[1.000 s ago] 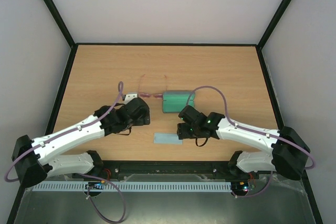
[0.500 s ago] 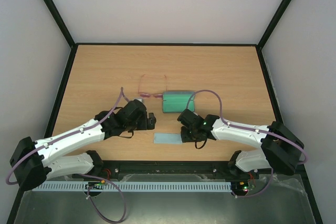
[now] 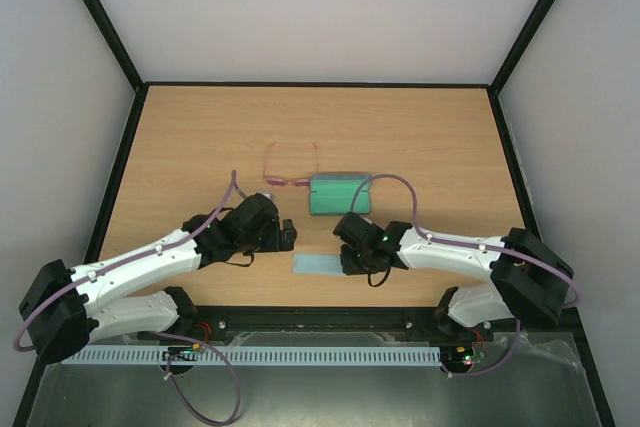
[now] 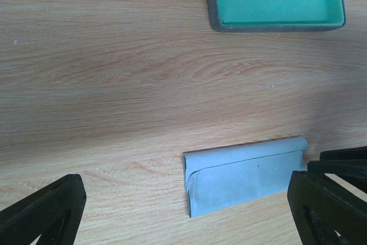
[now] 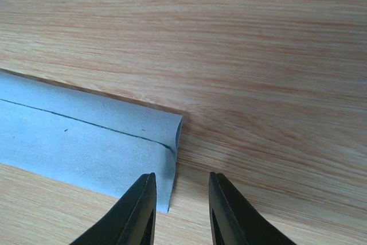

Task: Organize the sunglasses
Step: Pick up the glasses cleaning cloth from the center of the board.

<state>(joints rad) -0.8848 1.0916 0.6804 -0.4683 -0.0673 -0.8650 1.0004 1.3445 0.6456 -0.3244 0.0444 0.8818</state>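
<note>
Although both arms were already over the table (image 3: 420, 137), we judged that the task was hardly begun. The sunglasses (image 3: 289, 182) lay unfolded on the wood near the middle, their thin temple arms pointing to the far side. They lay just beside the left end of the case (image 3: 340, 195); whether they touched it, we could not tell. The case stood open and its green inside held nothing. The cloth (image 3: 318, 264) lay folded flat near the front edge.

Neither gripper held anything. In its wrist view, the left gripper (image 4: 184, 193) had its jaws wide apart, with the cloth between and below them. The right gripper (image 5: 181, 176) had its jaws only a little apart, over the right end of the cloth, with bare wood showing in the gap.

In our opinion, what remained was nearly everything: to fold the sunglasses, to lay them in the case, and perhaps to deal with the cloth.

About room, the sunglasses were well apart from the black rim of the table on every side. From the left gripper to them we saw only wood. The two grippers were near each other across the cloth, so we thought they could collide there.
</note>
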